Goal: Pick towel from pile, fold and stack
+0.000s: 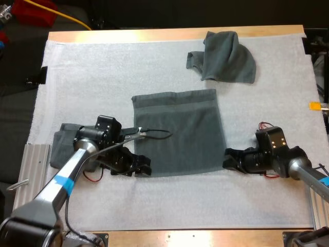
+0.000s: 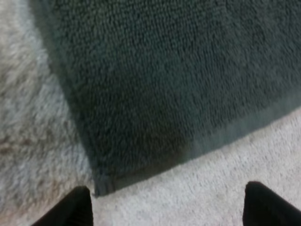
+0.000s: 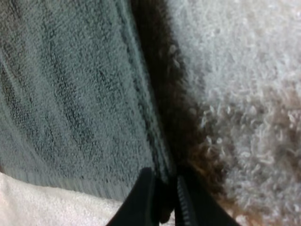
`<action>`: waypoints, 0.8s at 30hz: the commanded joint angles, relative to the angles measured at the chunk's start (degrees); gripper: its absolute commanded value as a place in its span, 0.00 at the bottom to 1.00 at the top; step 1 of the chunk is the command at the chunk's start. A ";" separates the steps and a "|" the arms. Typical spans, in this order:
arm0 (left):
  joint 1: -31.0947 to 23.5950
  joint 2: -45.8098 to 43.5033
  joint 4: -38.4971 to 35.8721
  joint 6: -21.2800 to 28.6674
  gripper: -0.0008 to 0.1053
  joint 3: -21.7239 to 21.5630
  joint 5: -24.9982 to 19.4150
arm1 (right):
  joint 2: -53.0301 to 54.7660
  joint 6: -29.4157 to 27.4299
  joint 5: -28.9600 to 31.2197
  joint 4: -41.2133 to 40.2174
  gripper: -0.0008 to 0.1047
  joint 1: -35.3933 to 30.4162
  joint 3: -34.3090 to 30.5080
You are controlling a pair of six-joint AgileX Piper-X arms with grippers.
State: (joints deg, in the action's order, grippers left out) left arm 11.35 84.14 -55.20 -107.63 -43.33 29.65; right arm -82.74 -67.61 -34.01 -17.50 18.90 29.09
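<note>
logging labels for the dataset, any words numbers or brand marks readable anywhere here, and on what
No readable text anywhere.
The flat towel, the crumpled towel, the folded stack and the white mat show no print or tag.
The left gripper and the right gripper carry no legible marking.

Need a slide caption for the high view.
Towel folding: left tool and right tool at the flat towel's near corners, crumpled towel beyond.

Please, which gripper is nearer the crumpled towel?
Right. The right gripper is straight toward me from the crumpled towel, pinching the flat towel; the left gripper, toward me and leftward.
</note>
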 commanded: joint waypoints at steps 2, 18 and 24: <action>0.28 1.66 1.00 -0.37 0.61 0.04 1.11 | -0.15 -0.65 -1.01 -0.42 0.01 0.11 0.02; 0.28 3.47 4.86 -1.84 0.61 0.04 1.11 | -0.15 -0.65 -1.06 -0.42 0.01 0.11 0.02; 0.28 3.47 4.78 -2.70 0.61 0.04 0.33 | -0.15 -0.65 -1.47 -0.42 0.01 0.11 0.02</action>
State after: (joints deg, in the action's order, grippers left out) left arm 11.35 87.66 -50.50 -109.65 -43.24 30.37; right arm -82.74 -67.61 -34.32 -17.50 18.90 29.09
